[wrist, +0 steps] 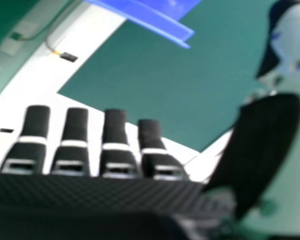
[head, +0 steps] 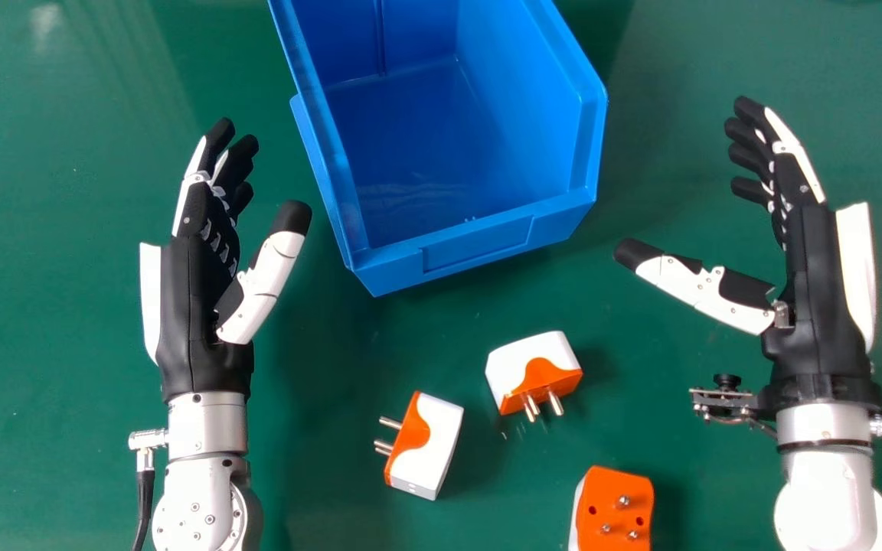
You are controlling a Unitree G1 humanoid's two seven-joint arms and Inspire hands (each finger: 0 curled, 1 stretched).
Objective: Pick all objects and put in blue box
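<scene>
Count three orange-and-white plug adapters (head: 529, 371) on one green tabletop (head: 66, 252), near one blue storage bin (head: 479, 241). See one left hand (head: 196, 306) and one right hand (head: 820, 306), both with extended fingers and thumbs spread apart.

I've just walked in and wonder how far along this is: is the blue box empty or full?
Empty: the blue box shows its bare floor, and three plugs lie outside.

Glossy blue box (head: 479, 233), seemingly plastic, metal pins (head: 555, 403)
</scene>
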